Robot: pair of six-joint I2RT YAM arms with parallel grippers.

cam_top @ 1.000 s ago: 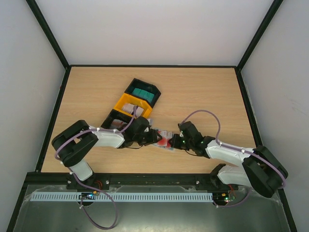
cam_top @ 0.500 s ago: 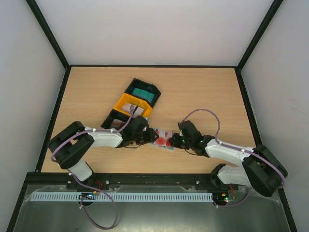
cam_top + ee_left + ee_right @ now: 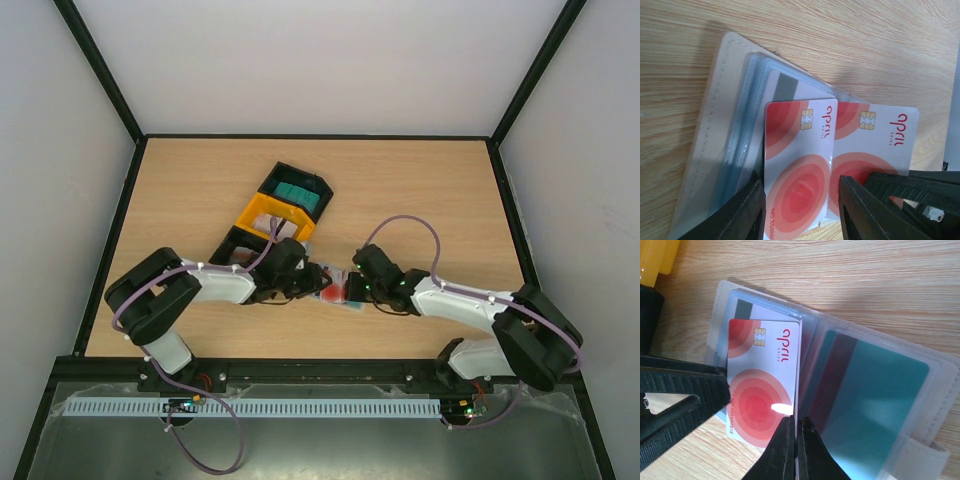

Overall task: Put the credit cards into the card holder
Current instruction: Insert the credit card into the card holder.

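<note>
on the left of the bench sits a joined row of trays, black, yellow, black. teal cards lie in the far black one, and something pale that i cannot make out lies in the yellow one.

just beside the near tray, the left jaws reach down over the open card holder, which lies flat on the bench between the two arms. these jaws stand part open, with one finger against each long edge of a red-blotched card, gripping it across its width. the card's top end overlaps the clear sleeves on the holder's left half. a white-grey card with a dark stripe is tucked under those sleeves.

just to the right of it, a second red-blotched card runs down into the right jaws. they are pinched fully shut on it over the holder's middle fold. the right wrist view shows only its thin edge between the fingers.

on the right half, a teal card sits inside a clear sleeve. the snap tab sticks out at the holder's near right corner.
</note>
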